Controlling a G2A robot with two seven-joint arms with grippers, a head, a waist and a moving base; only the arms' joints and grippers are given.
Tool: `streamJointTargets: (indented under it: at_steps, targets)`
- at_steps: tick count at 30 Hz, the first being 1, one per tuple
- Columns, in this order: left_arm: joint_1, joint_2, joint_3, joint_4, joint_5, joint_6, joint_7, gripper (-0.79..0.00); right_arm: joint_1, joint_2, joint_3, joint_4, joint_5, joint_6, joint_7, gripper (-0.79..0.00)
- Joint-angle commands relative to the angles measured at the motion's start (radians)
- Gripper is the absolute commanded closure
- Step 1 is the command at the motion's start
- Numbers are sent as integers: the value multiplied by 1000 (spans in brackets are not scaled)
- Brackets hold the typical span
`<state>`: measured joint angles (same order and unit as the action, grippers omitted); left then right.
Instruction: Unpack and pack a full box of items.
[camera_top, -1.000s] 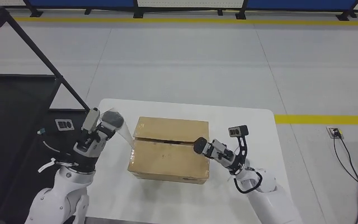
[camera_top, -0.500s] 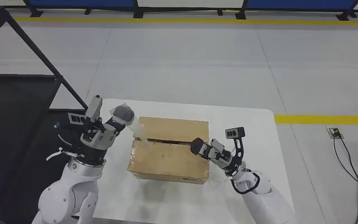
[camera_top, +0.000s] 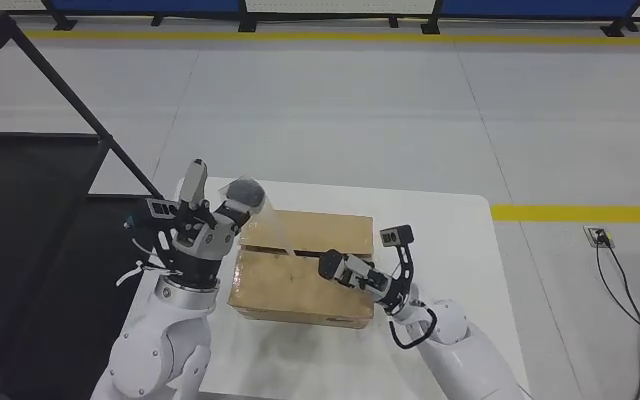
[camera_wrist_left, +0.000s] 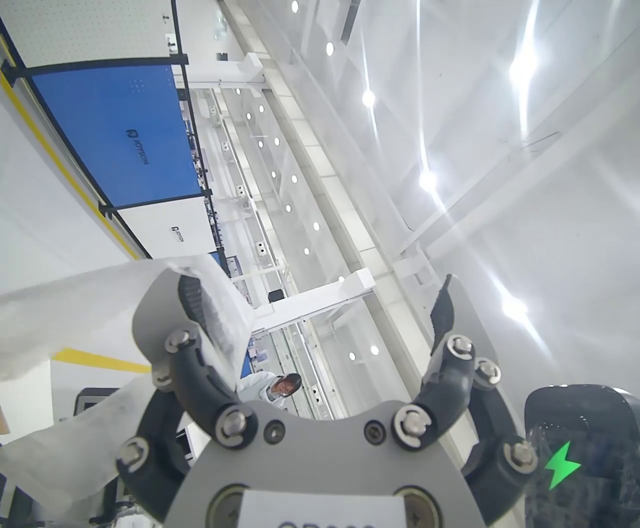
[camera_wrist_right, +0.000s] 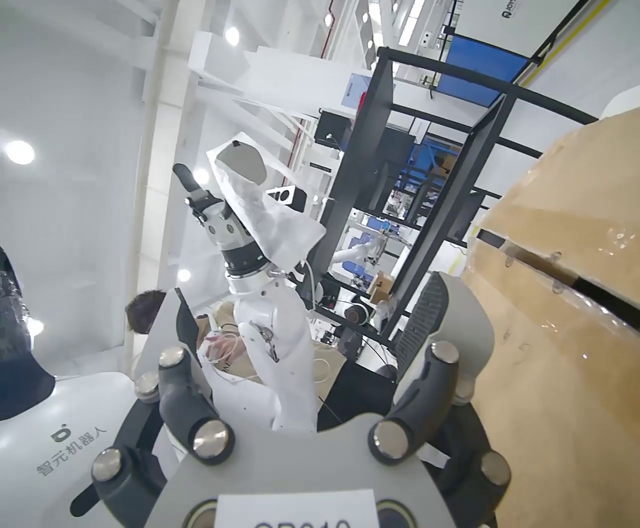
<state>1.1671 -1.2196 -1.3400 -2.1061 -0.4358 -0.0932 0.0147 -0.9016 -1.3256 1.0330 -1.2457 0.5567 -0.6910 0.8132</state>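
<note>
A brown cardboard box lies on the middle of the white table, its top flaps closed along a dark seam. My left gripper is raised above the box's left end, open. A translucent strip of tape clings to one of its fingers and hangs loose in the air. My right gripper hovers over the middle of the box top, open with nothing between its fingers. The box is right beside it.
A black metal frame stands beside the table on the left. The box leaves bare strips of table to its right and along the near edge. Grey floor with yellow lines lies beyond the table.
My left gripper has risen and swung right toward the box, drawing the tape strip up with it. My right gripper has slid left across the box top.
</note>
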Motion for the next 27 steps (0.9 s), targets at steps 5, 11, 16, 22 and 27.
streamJointTargets:
  at_steps: [5, 11, 16, 22, 27]
  targets:
    - [-22, -11, 27, 13, 22, 30, 58, -785, -28, -3, 10, -44, -141, -124, -95, -785]
    - [-40, -20, 52, 9, 52, 71, 92, -785, -80, -12, 63, -93, -558, -264, -339, -785]
    - [-19, -19, 18, 13, 45, 63, 30, -785, -80, -12, 63, -93, -558, -264, -339, -785]
    - [-3, -21, 14, -1, 51, 76, -10, -785, -126, -14, 110, -199, -963, -221, -504, -717]
    - [0, -25, 24, -7, 60, 83, -9, -785, -202, -31, 90, -312, -1366, -85, -773, -653]
